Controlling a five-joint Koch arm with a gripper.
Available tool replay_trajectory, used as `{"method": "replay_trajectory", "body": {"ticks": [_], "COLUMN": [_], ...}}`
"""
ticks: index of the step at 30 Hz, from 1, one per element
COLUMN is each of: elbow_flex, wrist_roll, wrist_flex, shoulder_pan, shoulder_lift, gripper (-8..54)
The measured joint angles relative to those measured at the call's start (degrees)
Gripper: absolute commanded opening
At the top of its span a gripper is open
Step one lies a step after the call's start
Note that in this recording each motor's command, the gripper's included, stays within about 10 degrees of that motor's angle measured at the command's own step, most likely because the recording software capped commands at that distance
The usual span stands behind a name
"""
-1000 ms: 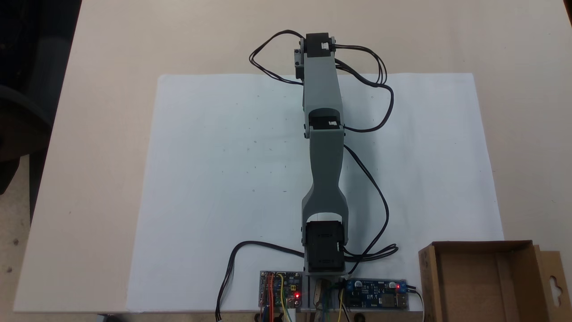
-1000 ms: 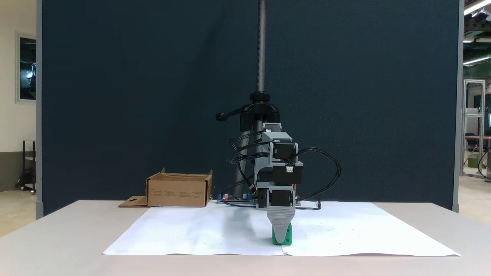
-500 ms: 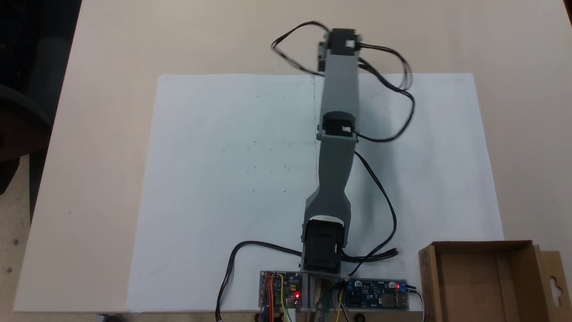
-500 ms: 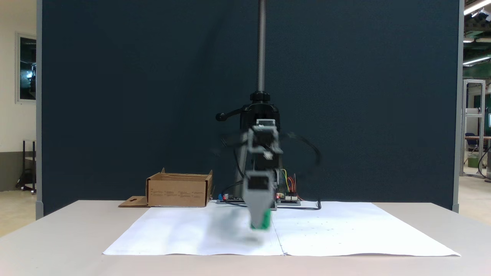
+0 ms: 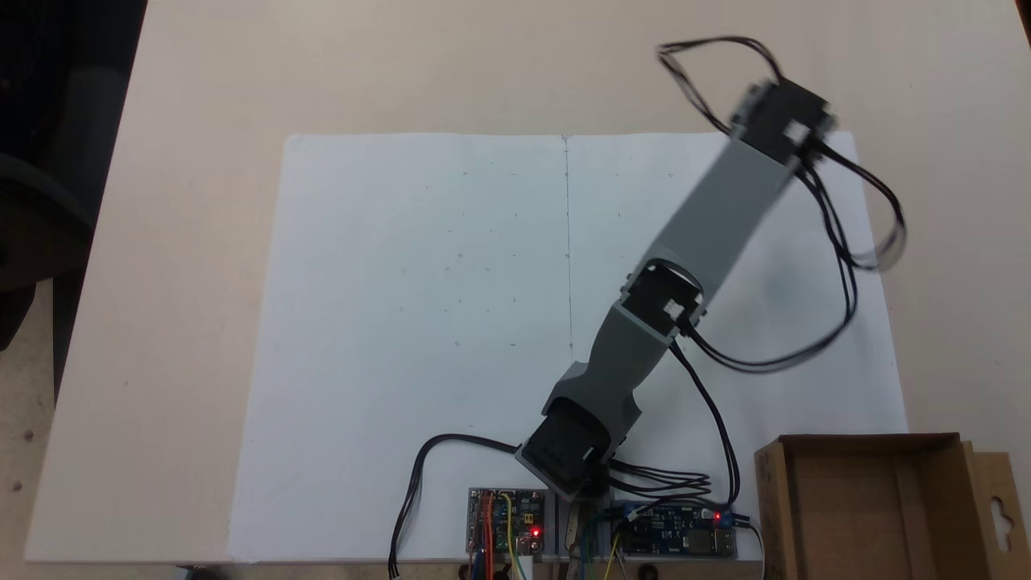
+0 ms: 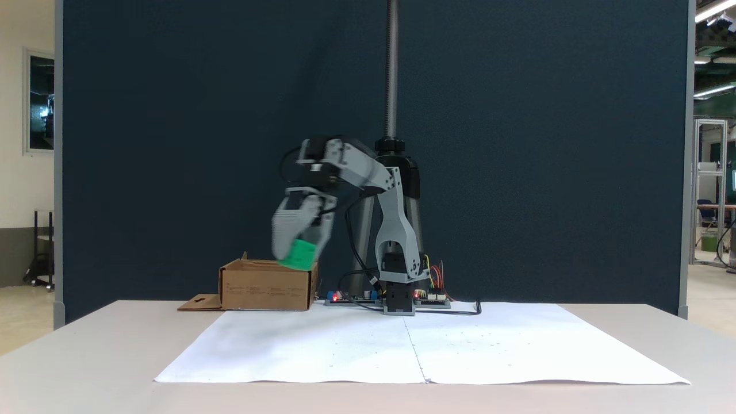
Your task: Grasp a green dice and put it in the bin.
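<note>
Green dice (image 6: 299,255) is being clamped in the gripper (image 6: 296,253), held high for clearing the bin (image 6: 265,284) wall.

Arm (image 5: 709,217) links are grey printed plastic, flat-sided, tapering then flaring into forked brackets around the servos. Servos (image 5: 564,455) are black blocks; two carry small white connector tabs (image 5: 667,307). Thin black cables (image 5: 842,266) run in bundles servo to servo and loop loosely off the far link. Gripper (image 6: 294,253) is light grey with a ribbed finger face, blurred. Two circuit boards (image 5: 506,532) sit at the base, each with a red LED lit, plus red, yellow and blue jumper wires (image 6: 432,275).
</note>
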Motion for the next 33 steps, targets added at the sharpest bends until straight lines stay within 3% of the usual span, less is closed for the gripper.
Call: {"method": "replay_trajectory", "body": {"ticks": [10, 22, 33], "elbow_flex": [0.0, 0.0, 0.09], "wrist_roll": [-0.53, -10.9, -18.28], "wrist_flex": [0.35, 0.44, -1.23], "shoulder_pan": [26.28, 47.02, 58.89], "shoulder_lift": [3.96, 4.48, -3.87], "gripper": [12.1, 12.1, 12.1]}}
